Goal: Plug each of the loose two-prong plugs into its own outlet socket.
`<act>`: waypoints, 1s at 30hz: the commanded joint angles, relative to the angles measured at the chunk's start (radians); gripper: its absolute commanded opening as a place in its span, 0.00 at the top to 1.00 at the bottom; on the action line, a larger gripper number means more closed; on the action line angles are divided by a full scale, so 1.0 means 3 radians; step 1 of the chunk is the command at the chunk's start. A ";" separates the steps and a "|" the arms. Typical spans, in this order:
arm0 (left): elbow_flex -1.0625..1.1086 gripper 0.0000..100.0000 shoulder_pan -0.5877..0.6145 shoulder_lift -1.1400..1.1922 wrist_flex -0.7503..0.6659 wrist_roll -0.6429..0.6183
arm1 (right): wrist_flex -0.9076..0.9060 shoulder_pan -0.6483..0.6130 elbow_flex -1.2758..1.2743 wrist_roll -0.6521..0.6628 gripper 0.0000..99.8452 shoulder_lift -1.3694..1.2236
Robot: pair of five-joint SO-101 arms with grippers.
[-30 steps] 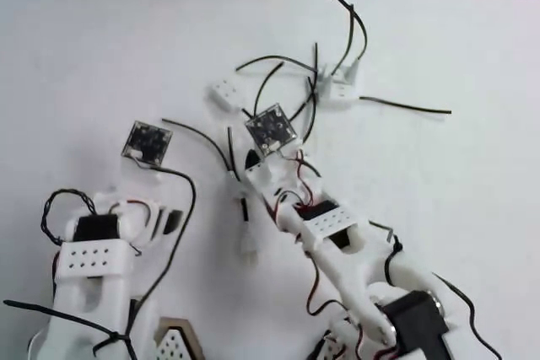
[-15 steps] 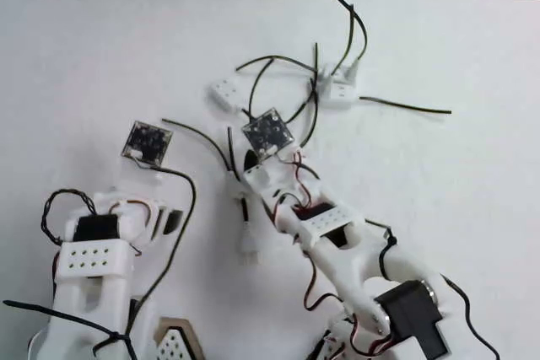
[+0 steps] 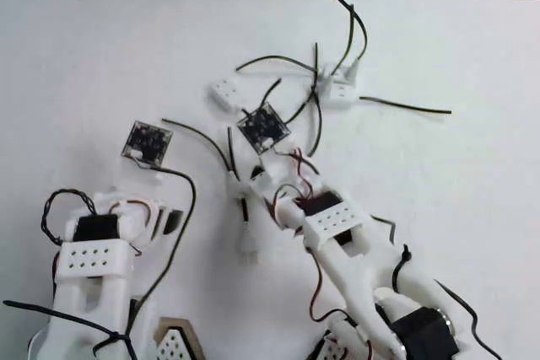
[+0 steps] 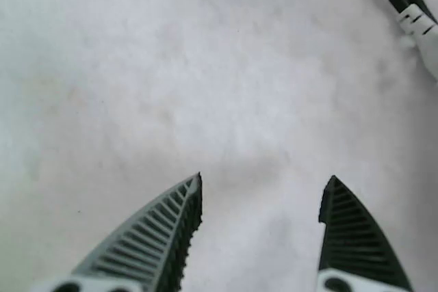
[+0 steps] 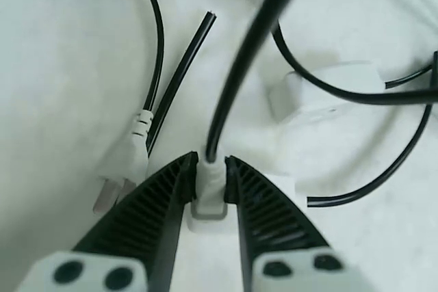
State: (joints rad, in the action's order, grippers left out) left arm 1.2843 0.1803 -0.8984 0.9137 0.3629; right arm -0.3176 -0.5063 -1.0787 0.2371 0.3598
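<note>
Right gripper [image 5: 209, 162] tight around white plug [image 5: 209, 200].

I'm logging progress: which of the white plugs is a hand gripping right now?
The plug clamped in the right hand. The other plug lies loose beside it, prongs bare, with nothing holding it.

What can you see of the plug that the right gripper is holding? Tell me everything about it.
The plug is a small white moulded body, plastic by its look, pinched between the black ribbed fingers of the right gripper and touching both. It sits in line with them. A black cord leaves the end facing away from the wrist and runs off above the white table. Its prongs are hidden. It is apart from the other plug, which lies on the table beside it.
</note>
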 commanded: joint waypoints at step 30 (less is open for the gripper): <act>0.0000 0.72 0.0013 -0.0074 -0.0077 0.0005 | -0.0432 0.0115 0.0138 -0.0230 0.93 0.0565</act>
State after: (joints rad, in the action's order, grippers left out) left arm 1.2843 0.1803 -0.8984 0.9137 0.3629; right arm -0.4419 -0.4849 -1.0556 0.1757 0.4948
